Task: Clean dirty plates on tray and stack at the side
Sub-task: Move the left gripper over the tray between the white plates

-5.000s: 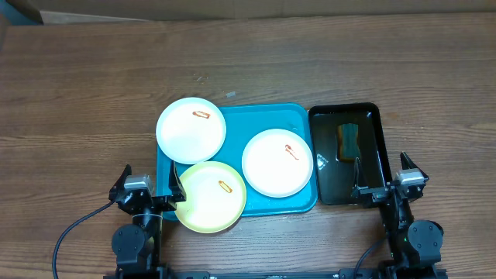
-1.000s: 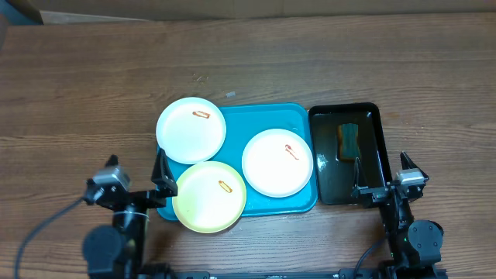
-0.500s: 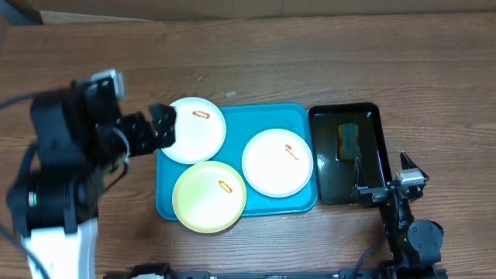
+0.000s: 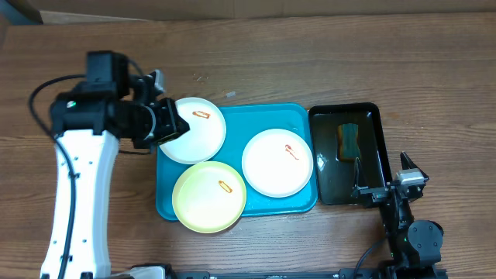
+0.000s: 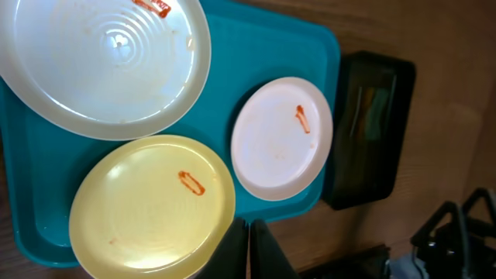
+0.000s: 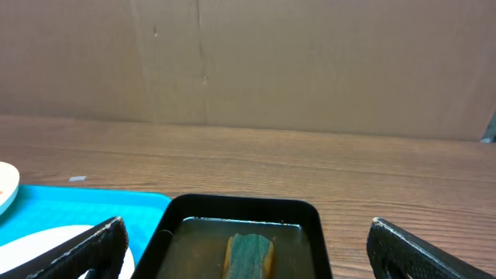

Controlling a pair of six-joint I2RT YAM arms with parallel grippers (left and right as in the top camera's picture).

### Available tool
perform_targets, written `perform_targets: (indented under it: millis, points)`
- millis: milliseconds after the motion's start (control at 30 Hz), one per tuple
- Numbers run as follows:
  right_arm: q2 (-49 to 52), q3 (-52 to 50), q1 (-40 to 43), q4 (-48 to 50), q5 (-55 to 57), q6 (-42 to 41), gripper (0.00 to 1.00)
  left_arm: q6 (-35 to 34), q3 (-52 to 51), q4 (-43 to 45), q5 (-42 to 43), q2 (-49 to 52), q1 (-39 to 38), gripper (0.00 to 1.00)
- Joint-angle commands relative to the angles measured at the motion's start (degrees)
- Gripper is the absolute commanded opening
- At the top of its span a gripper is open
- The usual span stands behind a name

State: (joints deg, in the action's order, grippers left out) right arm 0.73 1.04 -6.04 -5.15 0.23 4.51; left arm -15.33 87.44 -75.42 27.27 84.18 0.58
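Observation:
Three plates lie on the turquoise tray (image 4: 298,116): a white one (image 4: 194,132) at the back left overhanging the rim, a yellow-green one (image 4: 209,197) at the front, and a white one (image 4: 277,163) on the right. Each carries a small orange-red smear. My left gripper (image 4: 174,124) hangs above the left edge of the back-left white plate. In the left wrist view its fingers (image 5: 248,236) are pressed together, shut on nothing, above the yellow-green plate (image 5: 151,205) and the tray (image 5: 263,46). My right gripper (image 6: 246,229) stands open low at the front right.
A glossy black tray (image 4: 372,167) sits right of the turquoise tray, holding murky water and a green-and-yellow sponge (image 4: 349,141). The right gripper faces this tray (image 6: 240,208) and sponge (image 6: 249,254). Bare wooden table (image 4: 325,62) surrounds everything; a cardboard wall stands behind.
The left arm rose from the table's front edge and swung to the back left, over the back-left white plate. Its jaws went from open to shut. The right arm stayed still.

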Motion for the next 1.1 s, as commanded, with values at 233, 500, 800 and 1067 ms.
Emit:
perform_targets:
  millis: [233,500,800,1067]
  points:
    - [-0.5,-0.6,0.1,0.3,0.1,0.0,1.00,-4.1,-1.3,0.9,-9.4,8.9,-12.6,0.57]
    - [-0.5,-0.6,0.1,0.3,0.1,0.0,1.00,-6.0,-1.4,6.4,-12.0,15.5,-21.4,0.59]
    - [-0.5,-0.6,0.1,0.3,0.1,0.0,1.00,-9.1,-1.4,9.5,-23.7,24.5,-25.7,0.51]
    - [-0.5,-0.6,0.1,0.3,0.1,0.0,1.00,-9.1,-1.4,10.1,-21.4,32.0,-25.8,0.38]
